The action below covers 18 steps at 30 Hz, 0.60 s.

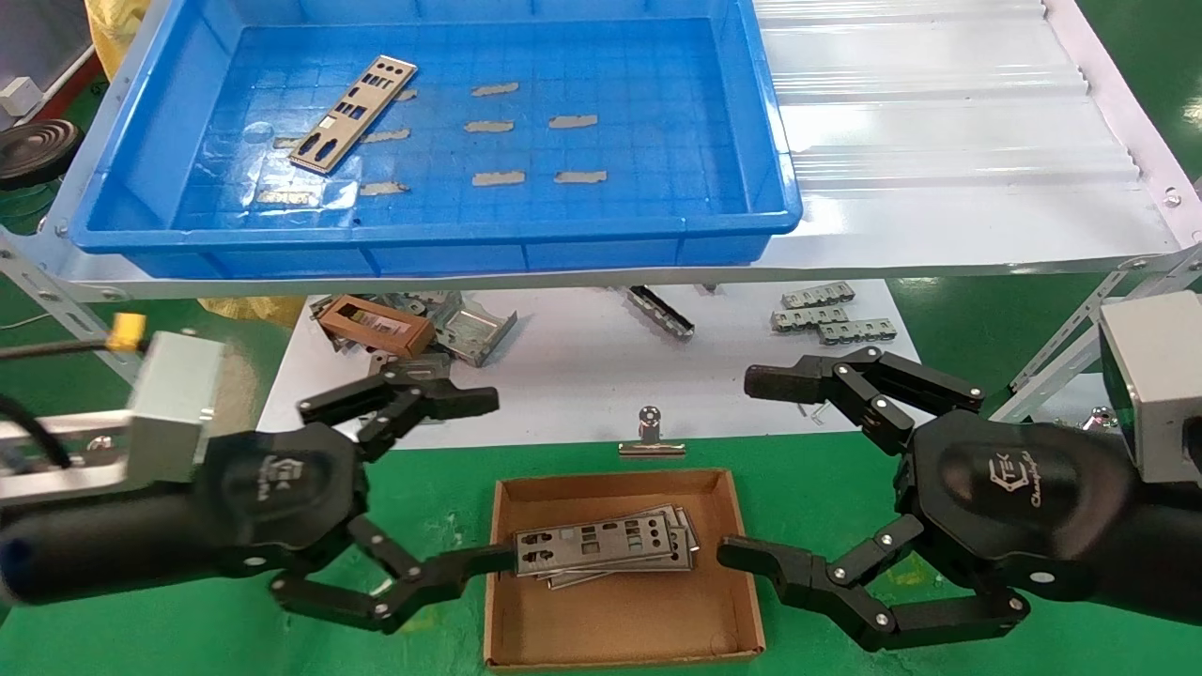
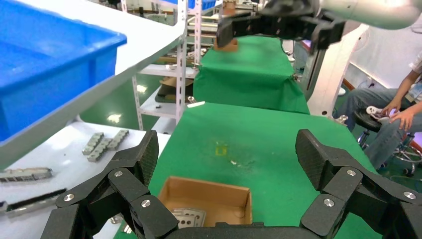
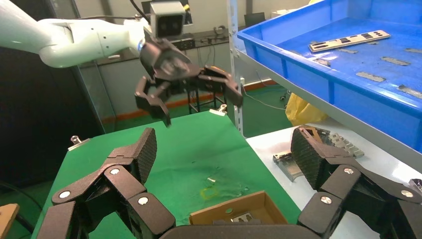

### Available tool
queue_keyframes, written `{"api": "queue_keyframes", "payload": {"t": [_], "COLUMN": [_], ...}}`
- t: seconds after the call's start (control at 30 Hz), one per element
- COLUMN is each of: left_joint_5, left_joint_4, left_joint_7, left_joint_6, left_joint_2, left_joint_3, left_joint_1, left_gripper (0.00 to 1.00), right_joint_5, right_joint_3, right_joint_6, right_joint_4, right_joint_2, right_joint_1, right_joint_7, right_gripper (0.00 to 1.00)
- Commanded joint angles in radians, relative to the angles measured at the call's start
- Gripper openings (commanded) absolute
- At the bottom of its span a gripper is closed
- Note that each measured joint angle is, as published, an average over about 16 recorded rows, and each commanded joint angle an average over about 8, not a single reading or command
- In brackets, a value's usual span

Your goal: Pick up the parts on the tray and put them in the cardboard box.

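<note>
The blue tray (image 1: 141,178) sits on the raised white shelf (image 1: 939,188). One perforated metal plate (image 1: 353,114) lies on the tray floor toward the robot's left, slanted among the grey tape patches (image 1: 498,177).

The cardboard box (image 1: 620,620) rests on the green counter (image 1: 808,488) below the shelf, directly between the two arms. A small stack of plates (image 1: 606,546) lies flat inside it, in the half farther from the robot.

The left pincer (image 1: 474,483) is spread wide and holds nothing; it is beside the box's left wall, with its lower fingertip at the stack's left end. Contact cannot be confirmed.

The right pincer (image 1: 751,469) is likewise spread wide and empty, beside the box's right wall, with its lower fingertip over the wall near the stack's right end.

Folded metal frames (image 1: 451,324) and a brown frame piece (image 1: 374,325) lie on the white sheet (image 1: 573,366) under the shelf. A binder clip (image 1: 650,436) stands just beyond the box.
</note>
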Motion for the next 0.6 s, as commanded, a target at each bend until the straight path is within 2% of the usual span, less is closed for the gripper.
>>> {"api": "queue_keyframes", "payload": {"t": [0.03,0.6], "left_joint_5": [-0.008,-0.064], "left_joint_4": [-0.037,-0.299], "left_joint_7": [-0.023,-0.177], "left_joint_6": [-0.004,-0.030], "left_joint_2": [-0.021,-0.167], "left_joint_3": [-0.017,-0.141], "left_joint_1": [0.013,0.106], "left_gripper": [1.00,1.00], "right_joint_5": [0.000,0.000], "right_joint_3": [0.000,0.000], "right_joint_6": [0.000,0.000], "right_joint_4": [0.000,0.000], "right_joint_2": [0.000,0.000], "right_joint_1": [0.000,0.000], "right_joint_7": [0.000,0.000], "right_gripper": [1.00,1.00]}}
